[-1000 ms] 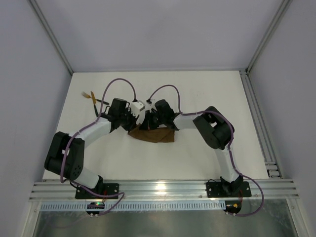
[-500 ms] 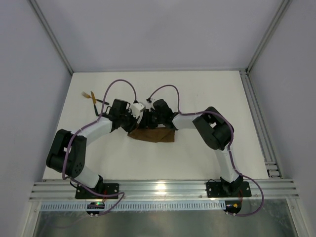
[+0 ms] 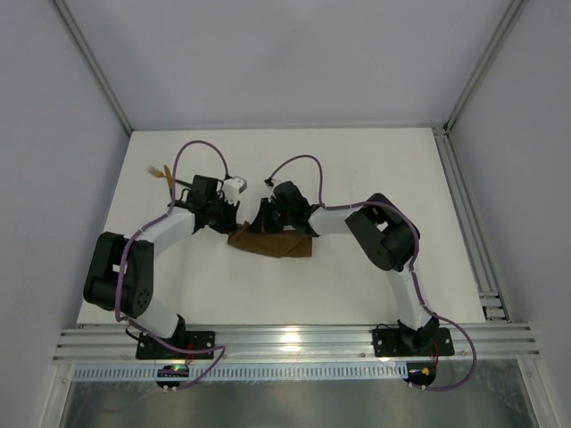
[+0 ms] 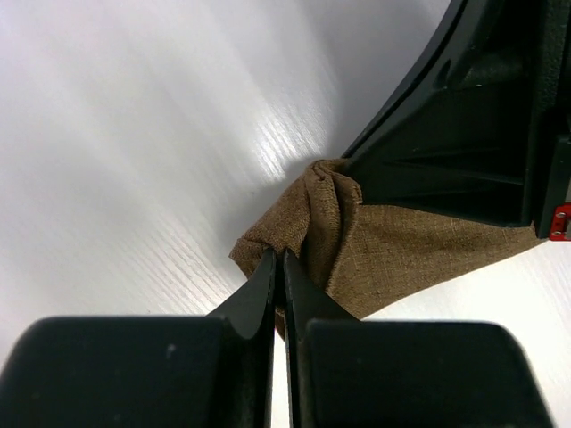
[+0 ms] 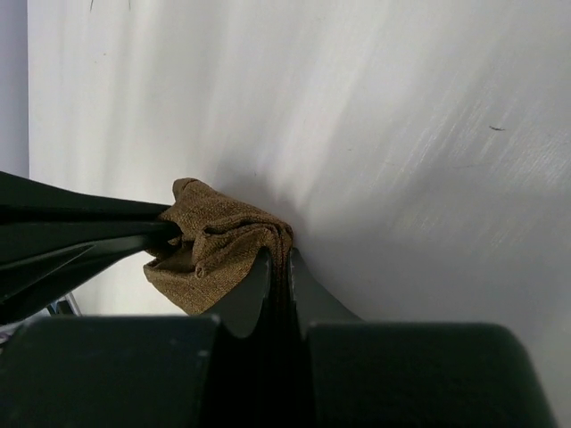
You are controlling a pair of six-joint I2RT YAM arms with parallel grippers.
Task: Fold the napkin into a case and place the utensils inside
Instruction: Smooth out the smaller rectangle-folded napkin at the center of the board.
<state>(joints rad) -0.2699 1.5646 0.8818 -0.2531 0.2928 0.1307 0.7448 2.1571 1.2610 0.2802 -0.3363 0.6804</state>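
The dark-brown napkin (image 3: pixel 272 242) lies bunched and partly folded on the white table, between the two arms. My left gripper (image 4: pixel 279 256) is shut on a puckered corner of the napkin (image 4: pixel 401 254). Close beside it, my right gripper (image 5: pixel 279 254) is shut on a gathered fold of the same napkin (image 5: pixel 214 245). From above, the left gripper (image 3: pixel 237 223) and the right gripper (image 3: pixel 259 223) meet at the cloth's back left edge. The utensils (image 3: pixel 163 173), gold heads with black handles, lie at the back left, partly behind the left arm's cable.
The table (image 3: pixel 357 169) is walled at the back and both sides, with a metal rail (image 3: pixel 464 214) along its right edge. The right gripper's black fingers (image 4: pixel 464 134) fill the upper right of the left wrist view.
The left arm has moved slightly to the left, and the napkin's left end has shifted slightly left with it. The right gripper stays at the cloth's back edge.
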